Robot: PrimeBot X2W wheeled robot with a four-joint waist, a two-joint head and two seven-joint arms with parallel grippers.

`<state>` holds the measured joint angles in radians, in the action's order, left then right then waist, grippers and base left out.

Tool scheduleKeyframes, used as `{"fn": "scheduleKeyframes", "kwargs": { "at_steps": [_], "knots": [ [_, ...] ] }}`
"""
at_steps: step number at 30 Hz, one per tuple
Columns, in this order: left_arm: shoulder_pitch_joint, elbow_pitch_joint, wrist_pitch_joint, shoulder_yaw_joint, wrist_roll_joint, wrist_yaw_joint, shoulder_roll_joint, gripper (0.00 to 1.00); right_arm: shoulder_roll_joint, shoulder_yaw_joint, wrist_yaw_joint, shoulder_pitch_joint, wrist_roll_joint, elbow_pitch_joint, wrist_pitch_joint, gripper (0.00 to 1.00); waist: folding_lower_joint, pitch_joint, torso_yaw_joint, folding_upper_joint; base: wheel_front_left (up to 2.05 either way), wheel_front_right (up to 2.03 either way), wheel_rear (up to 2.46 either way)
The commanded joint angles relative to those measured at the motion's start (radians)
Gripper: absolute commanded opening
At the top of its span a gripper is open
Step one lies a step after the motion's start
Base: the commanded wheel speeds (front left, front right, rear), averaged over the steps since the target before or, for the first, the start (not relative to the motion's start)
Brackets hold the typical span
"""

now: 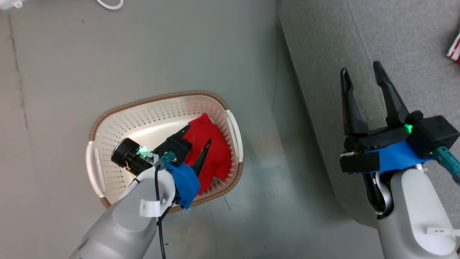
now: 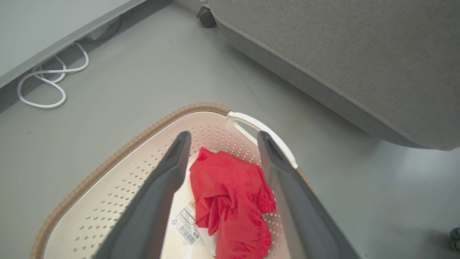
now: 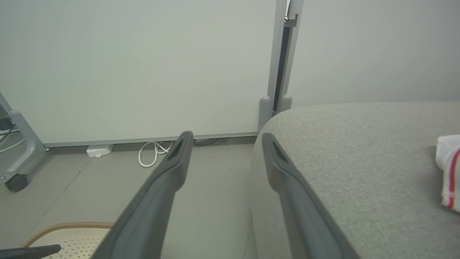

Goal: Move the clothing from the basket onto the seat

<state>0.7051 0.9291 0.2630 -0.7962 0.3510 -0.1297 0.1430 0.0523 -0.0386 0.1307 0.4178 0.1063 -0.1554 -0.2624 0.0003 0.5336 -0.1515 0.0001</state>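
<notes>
Perforated cream plastic basket [image 1: 143, 118] with a brown woven-look rim sits on the smooth grey floor [image 1: 143, 46], at 8 o'clock in the head view. A crumpled soft red garment [image 1: 212, 154] with a gathered elastic edge lies inside, against the basket's 3 o'clock wall. The seat [image 1: 395, 36] is grey coarse-weave upholstery with a rounded edge and a seam line, at 2 o'clock in the head view and apart from the basket. A white-and-red garment [image 1: 454, 50] lies on the seat at the 3 o'clock frame edge; in the right wrist view it is folded white fabric with a red stripe. The left wrist view adds a barcode label sticker [image 2: 185, 223] on the basket bottom beside the red garment, a white handle [image 2: 262, 127], a looped white cable [image 2: 43, 82] at 10 o'clock and a dark caster [image 2: 206, 16] at 12. The right wrist view adds a pale wall panel [image 3: 143, 64]. Left end effector [image 1: 198, 133] is above the basket, fingers spread wide to either side of the red garment and gripping nothing. Right end effector [image 1: 360, 68] is spread wide over the seat edge and empty.
</notes>
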Motion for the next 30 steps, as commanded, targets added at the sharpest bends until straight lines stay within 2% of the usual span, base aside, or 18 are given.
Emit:
{"fn": "scheduleKeyframes", "kwargs": {
  "at_steps": [1, 11, 18, 24, 30],
  "knots": [
    [0.031, 0.020, 0.003, -0.025, 0.017, -0.001, 0.003, 1.00, 0.001, 0.001, 0.000, 0.024, 0.004, 0.007, -0.004, 1.00, -0.0003, 0.057, -0.023, -0.0001, 0.00, 0.00, 0.00],
    [0.164, 0.153, -0.022, -0.264, 0.134, -0.001, 0.013, 1.00, -0.002, -0.012, 0.000, 0.111, 0.011, 0.035, -0.004, 1.00, -0.0003, 0.204, -0.048, -0.0001, 0.00, 0.00, 0.00],
    [0.227, 0.183, -0.099, -0.397, 0.226, -0.001, 0.034, 1.00, -0.002, -0.012, 0.000, 0.155, 0.022, 0.054, -0.004, 1.00, -0.0003, 0.289, -0.065, -0.0001, 0.00, 0.00, 0.00],
    [0.255, 0.166, -0.172, -0.456, 0.310, -0.001, 0.058, 1.00, -0.002, -0.021, 0.000, 0.182, 0.039, 0.070, -0.004, 1.00, -0.0003, 0.349, -0.082, -0.0001, 0.00, 0.00, 0.00],
    [0.284, 0.152, -0.196, -0.479, 0.331, -0.001, 0.078, 1.00, -0.002, -0.022, 0.000, 0.202, 0.055, 0.081, -0.004, 1.00, -0.0003, 0.396, -0.094, -0.0001, 0.00, 0.00, 0.00]
  ]
}}
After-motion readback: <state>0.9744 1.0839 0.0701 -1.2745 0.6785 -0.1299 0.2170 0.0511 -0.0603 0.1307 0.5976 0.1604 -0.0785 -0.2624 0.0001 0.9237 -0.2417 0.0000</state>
